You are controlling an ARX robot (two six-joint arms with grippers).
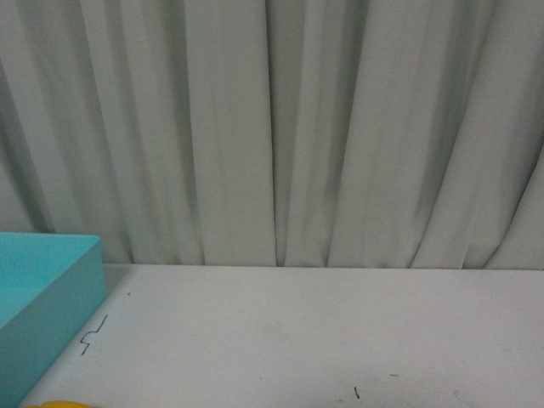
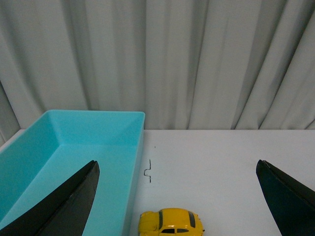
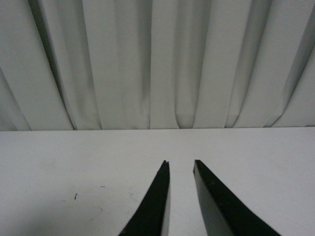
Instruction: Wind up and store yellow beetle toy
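Two grippers are showing, each doing a different job. The left gripper (image 2: 177, 164) is hanging with its jaws spread wide and nothing between them, looking down on the beetle (image 2: 171, 222). The toy is sitting on its wheels on the white bench (image 2: 221, 157), just beside the outer wall of the teal box (image 2: 98, 129). That wide spread is probably leaving room to come down over the rounded body. The beetle is lying low in the left wrist view and is only peeking in at the front view's lower edge, so it is sitting near the robot. The right gripper (image 3: 181, 162) is pointing over bare bench with its jaws drawn nearly together and empty, seemingly keeping out of the way. The box is standing open and empty, so winding and storing are not yet done.
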